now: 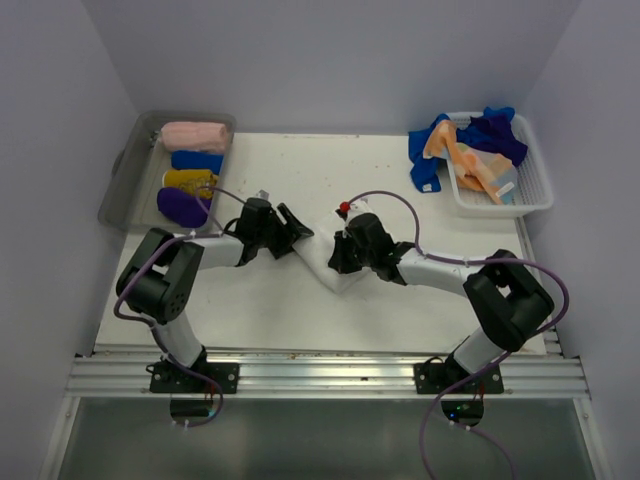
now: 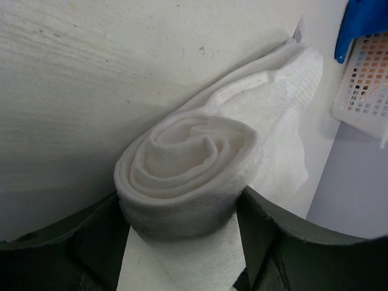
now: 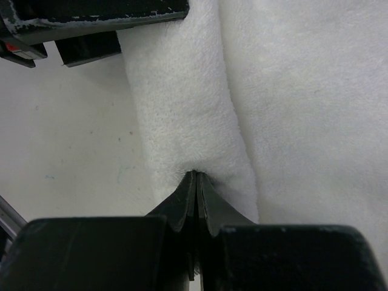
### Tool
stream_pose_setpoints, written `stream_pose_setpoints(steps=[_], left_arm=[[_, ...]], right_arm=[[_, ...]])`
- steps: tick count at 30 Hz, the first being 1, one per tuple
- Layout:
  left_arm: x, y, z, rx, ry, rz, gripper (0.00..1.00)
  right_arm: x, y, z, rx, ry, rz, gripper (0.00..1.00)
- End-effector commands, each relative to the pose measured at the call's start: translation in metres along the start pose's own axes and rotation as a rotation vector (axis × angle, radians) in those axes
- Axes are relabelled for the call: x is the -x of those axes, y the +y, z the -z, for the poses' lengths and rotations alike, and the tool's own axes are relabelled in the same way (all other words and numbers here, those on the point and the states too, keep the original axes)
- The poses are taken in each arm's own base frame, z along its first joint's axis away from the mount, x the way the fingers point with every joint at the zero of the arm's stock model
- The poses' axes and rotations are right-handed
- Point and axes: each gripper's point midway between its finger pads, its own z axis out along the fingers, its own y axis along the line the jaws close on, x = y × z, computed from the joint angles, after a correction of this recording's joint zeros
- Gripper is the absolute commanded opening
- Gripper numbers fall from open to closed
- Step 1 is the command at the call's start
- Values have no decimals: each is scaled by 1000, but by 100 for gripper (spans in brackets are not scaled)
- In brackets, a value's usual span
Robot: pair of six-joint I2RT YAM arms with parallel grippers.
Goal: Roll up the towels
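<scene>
The white towel lies mid-table, partly rolled. Its spiral end sits between my left gripper's fingers, and both pads touch the roll's sides. The flat, unrolled part stretches away behind it. My left gripper comes at the roll from the left. My right gripper is shut, its tips pressed into the other end of the roll and denting it. In the top view the right gripper stands over the towel. Rolled pink, blue, yellow and purple towels lie in the tub.
The grey see-through tub stands at the back left. A white lattice basket at the back right holds loose blue and orange towels, one blue cloth hanging over its left rim. The basket's corner shows in the left wrist view.
</scene>
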Motion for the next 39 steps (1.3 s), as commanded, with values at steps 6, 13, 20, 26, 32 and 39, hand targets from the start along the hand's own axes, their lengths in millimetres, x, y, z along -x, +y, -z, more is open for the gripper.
stream_pose_setpoints(steps=[6, 13, 20, 26, 32, 39], left_arm=[[7, 16, -20, 111, -20, 109, 41], [2, 20, -11, 226, 50, 113, 0], [-3, 22, 10, 309, 90, 110, 0], [-9, 24, 16, 339, 123, 114, 0], [-9, 24, 18, 345, 128, 101, 0], [-11, 26, 19, 344, 133, 99, 0]], right_arm=[[-58, -37, 9, -136, 200, 9, 0], [-41, -36, 31, -175, 167, 53, 17], [-4, -10, 63, -253, 48, 240, 49], [15, 23, 67, -330, -34, 473, 56], [20, 38, 56, -452, -49, 694, 64], [23, 54, 42, -482, -57, 862, 72]])
